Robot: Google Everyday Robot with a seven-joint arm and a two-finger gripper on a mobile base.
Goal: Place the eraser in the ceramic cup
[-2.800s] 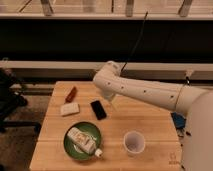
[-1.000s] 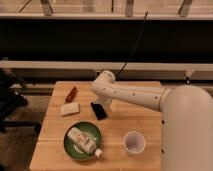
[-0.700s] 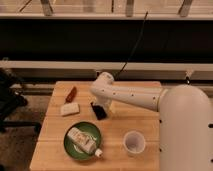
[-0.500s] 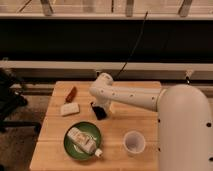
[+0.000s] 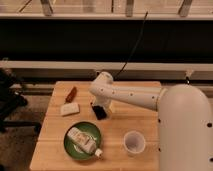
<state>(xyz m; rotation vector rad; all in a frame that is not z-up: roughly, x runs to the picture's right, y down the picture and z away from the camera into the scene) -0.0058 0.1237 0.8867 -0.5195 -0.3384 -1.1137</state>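
The eraser [image 5: 101,113], a small black block, lies on the wooden table [image 5: 125,95] near its middle, just above the green plate. My gripper [image 5: 98,106] hangs right over the eraser's far end at the tip of the white arm, open, and it hides part of the block. I cannot tell whether it touches the eraser. The ceramic cup [image 5: 133,141], small, round and white, stands upright at the front right of the table, well apart from the gripper.
A green plate [image 5: 70,145] at the front left holds a white bottle [image 5: 84,142] lying on its side. A cream-white flat block [image 5: 70,109] and a reddish-brown piece [image 5: 71,93] lie at the left. The arm's white body fills the right side.
The arm has moved down, bringing the gripper from above the table's middle onto the eraser. The eraser, cup and plate stay in place.
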